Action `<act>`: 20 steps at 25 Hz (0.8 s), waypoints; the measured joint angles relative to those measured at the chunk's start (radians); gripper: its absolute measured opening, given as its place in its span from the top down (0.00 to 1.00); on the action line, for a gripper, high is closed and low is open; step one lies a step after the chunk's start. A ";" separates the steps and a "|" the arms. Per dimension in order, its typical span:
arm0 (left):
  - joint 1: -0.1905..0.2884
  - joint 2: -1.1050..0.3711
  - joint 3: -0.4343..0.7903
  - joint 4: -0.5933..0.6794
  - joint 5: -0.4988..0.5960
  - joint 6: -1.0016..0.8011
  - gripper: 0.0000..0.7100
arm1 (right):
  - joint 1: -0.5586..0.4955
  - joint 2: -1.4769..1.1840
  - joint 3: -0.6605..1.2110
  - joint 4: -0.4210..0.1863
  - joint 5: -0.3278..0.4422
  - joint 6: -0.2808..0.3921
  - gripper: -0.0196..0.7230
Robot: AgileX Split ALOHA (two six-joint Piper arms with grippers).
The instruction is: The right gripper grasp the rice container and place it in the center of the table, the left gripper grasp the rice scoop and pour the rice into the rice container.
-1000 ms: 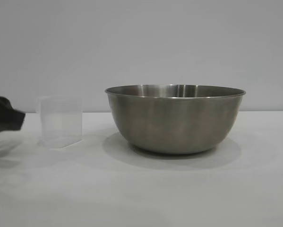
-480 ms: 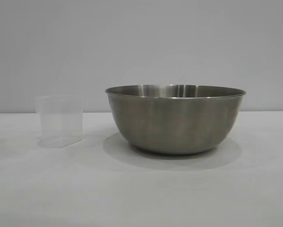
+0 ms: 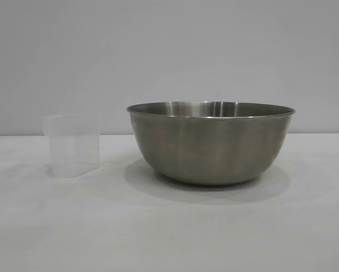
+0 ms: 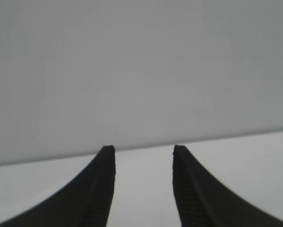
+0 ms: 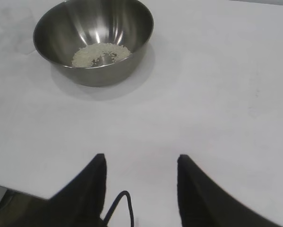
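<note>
Rice (image 5: 101,54) lies in the rice container (image 3: 210,141); rice scoop (image 3: 72,145) upright at left, seemingly empty. Left gripper (image 4: 143,153) and right gripper (image 5: 140,161) spread, empty.

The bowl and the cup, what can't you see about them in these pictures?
- Exterior view: the bowl's own wall hides its inside; the rice shows only in the right wrist view.
- Cup: too cloudy to tell whether any grains remain; absent from the left wrist view, only partly in the right one.
- Left gripper and right gripper: open, outside the exterior view's edges.
</note>
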 joint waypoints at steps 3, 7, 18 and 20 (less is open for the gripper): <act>0.000 -0.208 0.002 0.013 0.185 -0.027 0.66 | 0.000 0.000 0.000 0.000 0.000 0.000 0.51; 0.000 -0.454 0.002 0.013 0.462 -0.032 0.66 | 0.000 0.000 0.000 0.000 0.000 0.000 0.51; 0.000 -0.892 0.005 -0.108 1.092 0.042 0.66 | 0.000 0.000 0.000 0.002 0.000 -0.003 0.51; 0.000 -0.951 0.005 -0.205 1.195 0.145 0.66 | 0.000 0.000 0.000 0.002 0.000 -0.003 0.51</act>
